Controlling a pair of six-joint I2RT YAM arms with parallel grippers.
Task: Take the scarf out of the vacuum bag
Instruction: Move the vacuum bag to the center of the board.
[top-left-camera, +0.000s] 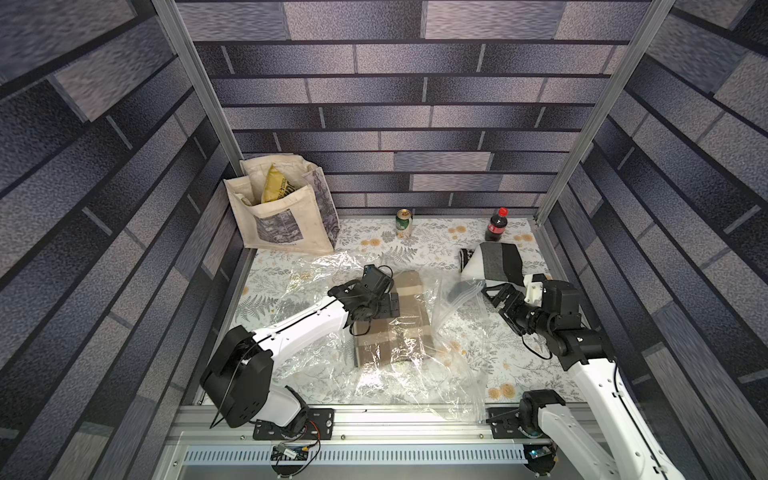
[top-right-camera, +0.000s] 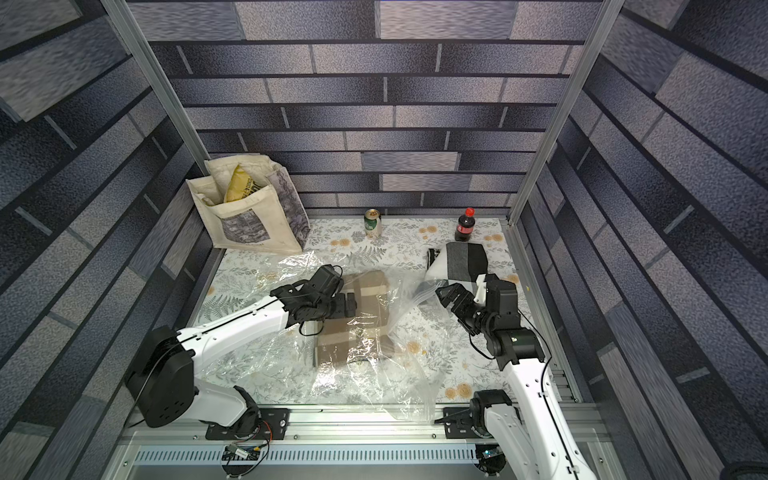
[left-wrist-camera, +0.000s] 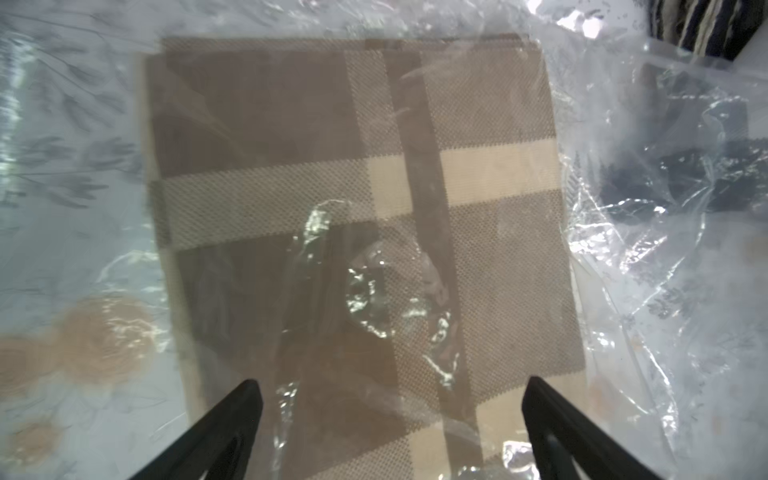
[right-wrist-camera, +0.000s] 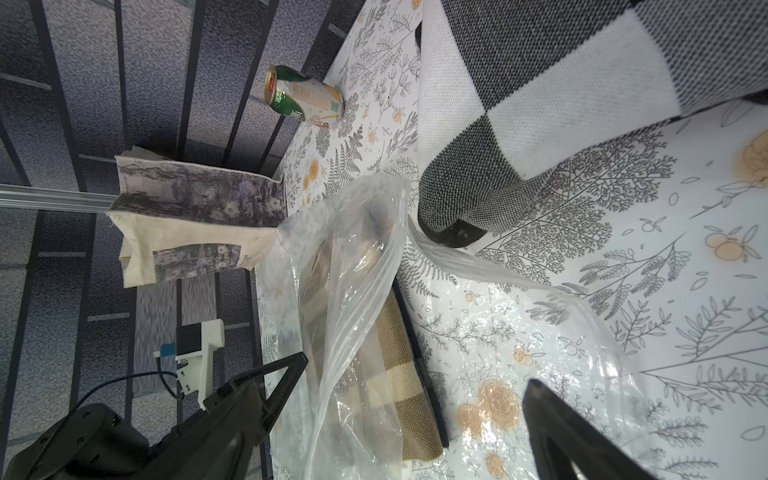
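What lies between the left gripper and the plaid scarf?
Only clear film of the vacuum bag, draped over the scarf below the left gripper, as the left wrist view shows.

Two scarves; one vacuum bag; one tote; one can; one bottle.

Both top views look steeply down from high above the near edge and take in the whole counter and both arms, the pair differing by a slight sideways shift. The left wrist camera sits close over the scarf, facing down past the left claw. The right wrist camera, rolled sideways, looks low across the counter toward the can. All four views share the scarf.
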